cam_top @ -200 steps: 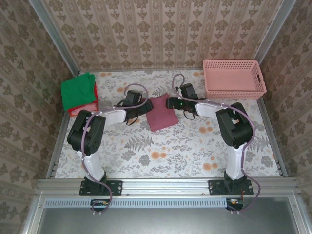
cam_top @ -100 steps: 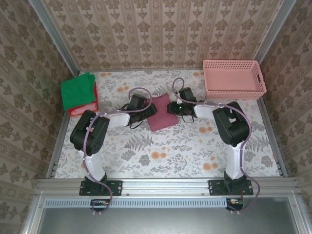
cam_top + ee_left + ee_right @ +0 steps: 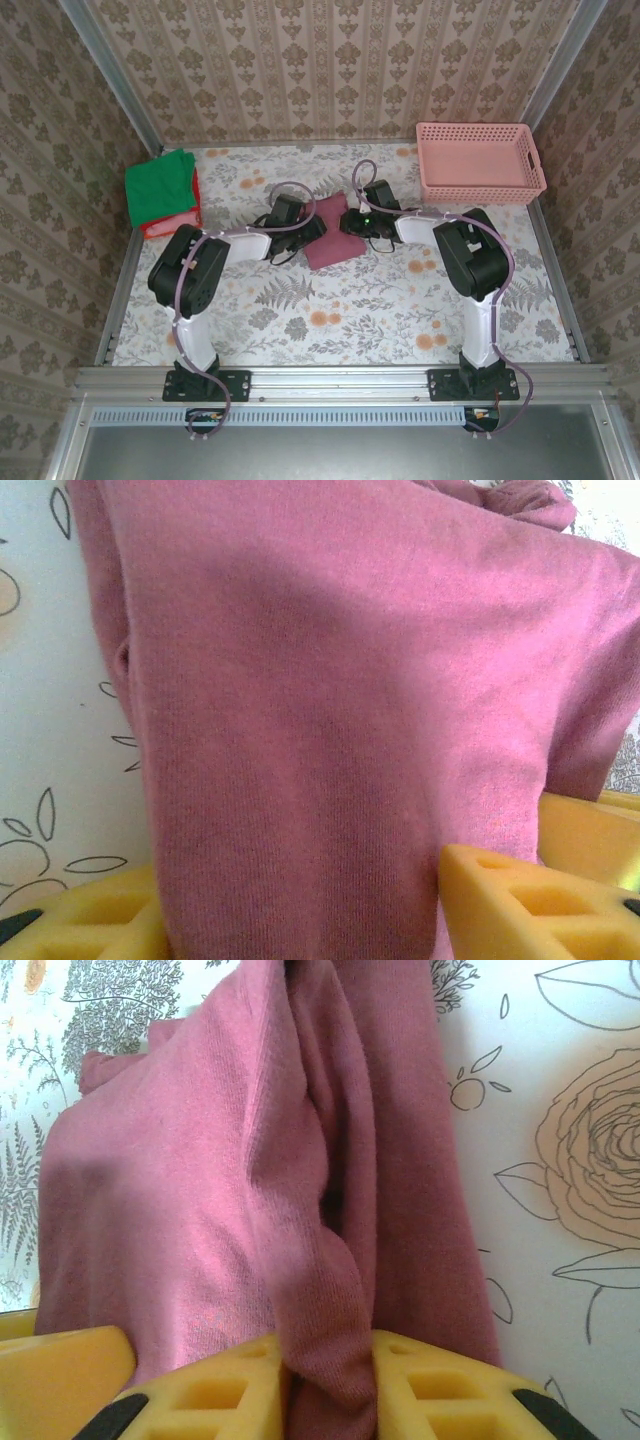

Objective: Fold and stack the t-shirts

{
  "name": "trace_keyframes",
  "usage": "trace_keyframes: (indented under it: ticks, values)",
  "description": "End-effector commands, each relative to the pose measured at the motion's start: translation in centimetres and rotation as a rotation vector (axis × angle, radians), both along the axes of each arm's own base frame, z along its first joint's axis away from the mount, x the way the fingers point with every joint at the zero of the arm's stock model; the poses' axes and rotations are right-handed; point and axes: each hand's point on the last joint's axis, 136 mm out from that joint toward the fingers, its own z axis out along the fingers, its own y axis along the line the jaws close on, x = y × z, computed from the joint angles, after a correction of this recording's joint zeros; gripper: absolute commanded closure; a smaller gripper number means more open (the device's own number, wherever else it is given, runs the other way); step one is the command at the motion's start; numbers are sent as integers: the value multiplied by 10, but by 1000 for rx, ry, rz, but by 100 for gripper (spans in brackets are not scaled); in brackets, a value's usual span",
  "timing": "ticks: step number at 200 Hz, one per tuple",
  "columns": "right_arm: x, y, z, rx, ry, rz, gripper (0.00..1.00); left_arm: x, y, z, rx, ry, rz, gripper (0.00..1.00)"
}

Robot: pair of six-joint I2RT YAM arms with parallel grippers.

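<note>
With the right gripper pinching the maroon t-shirt mid-frame and the left gripper straddling it, hold unclear, they should lift both edges together.

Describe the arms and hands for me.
Both the left arm and right arm have white links, black joints and lilac cables looping alongside. The left hand and right hand look black from above; wrist views show yellow lattice-cut fingers.

Near table free; far corners taken.
Left arm and right arm flank the tee mid-table; basket far right, folded stack far left.
</note>
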Motion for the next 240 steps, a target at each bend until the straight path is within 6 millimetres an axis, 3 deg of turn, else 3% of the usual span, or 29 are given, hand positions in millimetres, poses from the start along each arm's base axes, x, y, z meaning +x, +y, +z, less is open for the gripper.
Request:
trace_keyframes:
  ticks: [1, 84, 135, 145, 167, 198, 222, 226, 240]
  values:
    - [-11, 13, -11, 47, 40, 30, 75, -13, -25, -12, -50, 62, -70, 41]
    - [-17, 32, -7, 122, 55, 70, 77, -5, -33, 0, -104, 37, -73, 62]
    - [-17, 29, -2, 104, 41, 65, 76, -6, -22, -11, -23, 23, -107, 100]
    - [-17, 26, 2, 89, 25, 63, 71, -6, -15, -13, 12, 16, -116, 100]
    - [-16, 14, 16, 36, -38, 41, 42, -4, 4, -8, 77, -12, -147, 100]
    - [-20, 0, 40, -27, -181, 56, 13, -6, 24, 12, 183, -93, -302, 100]
    - [-31, 6, 61, -58, -306, 147, 5, -9, 39, 26, 255, -147, -425, 100]
    - [-34, 8, 64, -66, -325, 167, 3, -3, 51, 28, 265, -153, -412, 100]
    - [-44, 17, 75, -94, -419, 239, 0, 0, 65, 34, 299, -177, -447, 100]
